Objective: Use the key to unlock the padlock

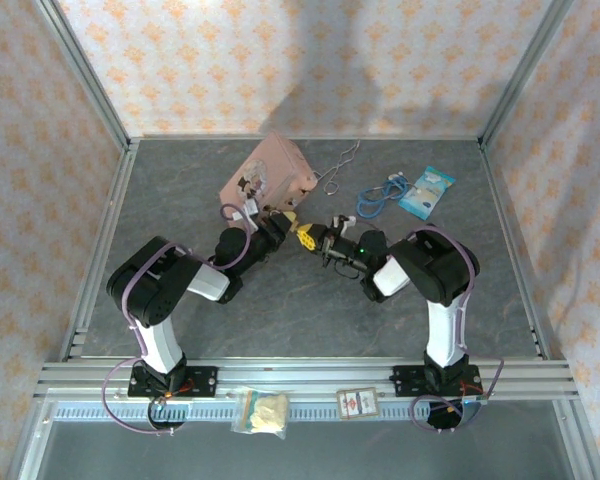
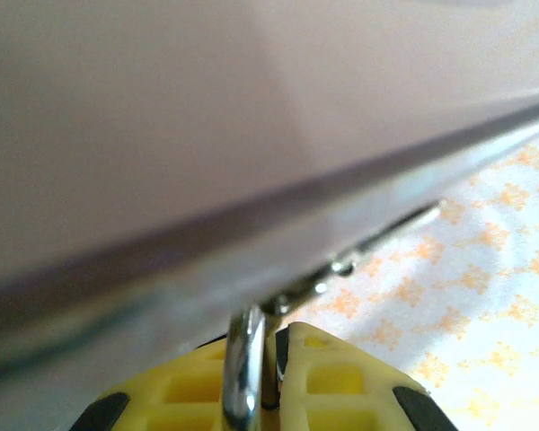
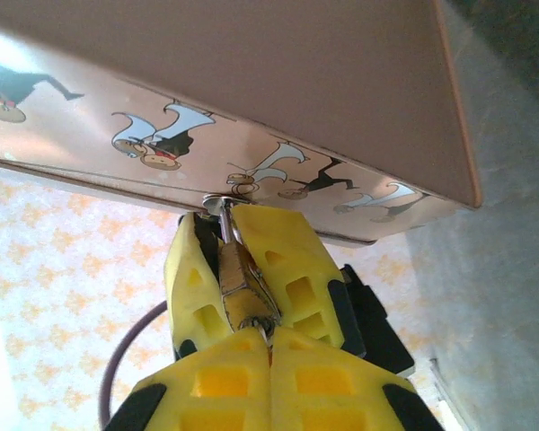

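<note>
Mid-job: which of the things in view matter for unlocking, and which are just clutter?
Job: padlock, clamped in left gripper; right gripper, shut at its base; pink tin at its shackle.
Lying about: blue cable, blue-white packet, wire loop, plastic bag, card.

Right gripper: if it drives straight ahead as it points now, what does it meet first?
Probably the padlock, held in the left gripper, right ahead of the right gripper; the pink tin sits beyond it.

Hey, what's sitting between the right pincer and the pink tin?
The brass padlock, clamped in the left pincer; the right wrist view shows it.
</note>
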`<state>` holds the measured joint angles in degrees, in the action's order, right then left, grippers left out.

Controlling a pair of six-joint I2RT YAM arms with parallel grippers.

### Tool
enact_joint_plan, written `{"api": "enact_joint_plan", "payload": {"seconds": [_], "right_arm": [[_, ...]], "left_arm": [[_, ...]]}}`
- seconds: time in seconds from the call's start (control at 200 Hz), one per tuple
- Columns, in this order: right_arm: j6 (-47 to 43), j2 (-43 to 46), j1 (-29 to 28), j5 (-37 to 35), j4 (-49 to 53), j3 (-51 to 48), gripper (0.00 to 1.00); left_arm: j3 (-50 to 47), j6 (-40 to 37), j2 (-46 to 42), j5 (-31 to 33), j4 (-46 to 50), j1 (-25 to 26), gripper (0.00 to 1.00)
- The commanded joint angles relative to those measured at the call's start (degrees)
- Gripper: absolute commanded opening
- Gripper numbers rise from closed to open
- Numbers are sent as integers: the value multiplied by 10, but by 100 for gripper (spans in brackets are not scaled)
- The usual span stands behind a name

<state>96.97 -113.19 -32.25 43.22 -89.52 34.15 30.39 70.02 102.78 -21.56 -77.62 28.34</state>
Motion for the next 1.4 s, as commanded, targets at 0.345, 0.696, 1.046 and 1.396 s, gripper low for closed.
{"api": "enact_joint_plan", "payload": {"seconds": [0.345, 0.696, 1.046, 1.396], "right_arm": [[346, -10, -11, -67, -179, 74, 0], [150, -18, -2, -42, -90, 44, 4], [-93, 35, 9, -29, 75, 20, 24], [-387, 145, 13, -75, 393, 16, 40]], "left_arm": [[-30, -47, 81, -109, -277, 43, 0], [-27, -37, 47, -68, -167, 36, 0], [-4, -12, -15, -19, 39, 30, 0], [10, 8, -50, 8, 137, 18, 0]]}}
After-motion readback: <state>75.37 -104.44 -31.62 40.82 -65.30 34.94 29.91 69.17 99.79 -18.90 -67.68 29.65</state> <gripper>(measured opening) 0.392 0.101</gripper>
